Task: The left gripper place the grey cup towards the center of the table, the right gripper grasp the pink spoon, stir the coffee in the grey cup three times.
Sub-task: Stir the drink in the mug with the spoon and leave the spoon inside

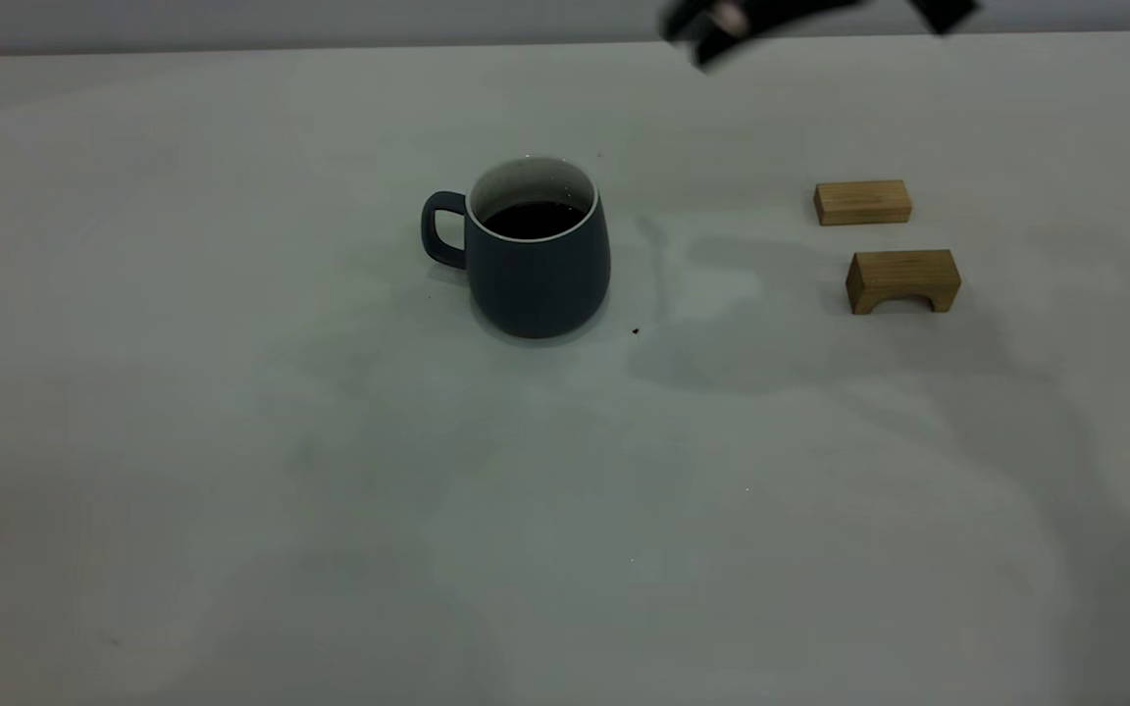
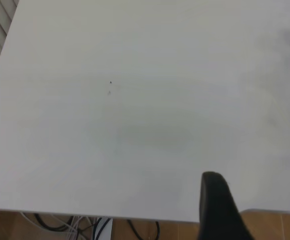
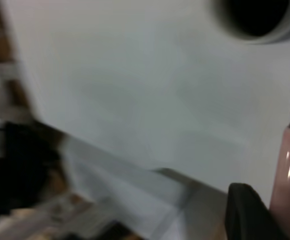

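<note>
The grey cup [image 1: 538,257] stands upright near the middle of the table [image 1: 330,471], its handle pointing left. Dark coffee [image 1: 534,219] fills part of its white inside. High above the table's far edge, up and to the right of the cup, my right gripper [image 1: 712,37] is shut on the pink spoon [image 1: 728,17]. In the right wrist view the spoon's pink handle [image 3: 289,175] rests against my black finger [image 3: 247,212], its metal neck pointing toward the cup [image 3: 257,22]. My left gripper [image 2: 257,192] hangs open over bare table near an edge, holding nothing.
Two tan wooden blocks lie to the right of the cup: a flat one [image 1: 862,202] and an arch-shaped one [image 1: 902,279]. A tiny dark speck [image 1: 636,331] sits by the cup's base. Cables [image 2: 85,227] show below the table edge.
</note>
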You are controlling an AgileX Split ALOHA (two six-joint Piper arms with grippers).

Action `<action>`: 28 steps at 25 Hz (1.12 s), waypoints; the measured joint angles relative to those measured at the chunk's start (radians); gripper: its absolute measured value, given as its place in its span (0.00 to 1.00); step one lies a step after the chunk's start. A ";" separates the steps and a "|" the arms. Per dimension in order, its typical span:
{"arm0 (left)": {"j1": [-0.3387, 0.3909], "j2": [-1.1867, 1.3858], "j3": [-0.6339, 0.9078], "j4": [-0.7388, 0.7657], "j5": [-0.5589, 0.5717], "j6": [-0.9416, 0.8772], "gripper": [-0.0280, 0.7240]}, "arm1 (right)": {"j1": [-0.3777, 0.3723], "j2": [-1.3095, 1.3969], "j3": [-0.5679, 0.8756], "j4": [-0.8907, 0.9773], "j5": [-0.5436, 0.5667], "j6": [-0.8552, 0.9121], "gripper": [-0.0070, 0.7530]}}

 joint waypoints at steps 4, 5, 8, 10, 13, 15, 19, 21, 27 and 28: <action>0.000 0.000 0.000 0.000 0.000 0.000 0.66 | 0.043 0.000 0.000 0.187 -0.015 0.029 0.17; 0.000 0.000 0.000 0.000 0.000 0.000 0.66 | 0.057 0.003 0.000 0.242 -0.028 0.035 0.17; 0.000 0.000 0.000 0.000 0.000 0.000 0.66 | 0.085 0.017 0.000 0.383 -0.090 0.071 0.17; 0.000 0.000 0.000 0.000 0.000 0.000 0.66 | 0.092 0.036 0.000 0.457 -0.109 0.126 0.17; 0.000 0.000 0.000 0.000 0.000 0.000 0.66 | 0.096 0.076 0.000 0.507 -0.104 0.243 0.17; 0.000 0.000 0.000 0.000 0.000 0.000 0.66 | 0.099 0.105 0.000 0.524 -0.094 0.317 0.17; 0.000 0.000 0.000 -0.001 0.000 0.000 0.66 | 0.111 0.152 0.001 0.577 -0.089 0.426 0.17; 0.000 0.000 0.000 -0.001 0.000 0.000 0.66 | 0.120 0.168 0.001 0.600 -0.080 0.455 0.17; 0.000 0.000 0.000 -0.001 0.000 0.000 0.66 | 0.169 0.196 0.001 0.693 -0.094 0.580 0.17; 0.000 0.000 0.000 -0.001 0.000 0.000 0.66 | 0.175 0.204 0.001 0.706 -0.101 0.597 0.17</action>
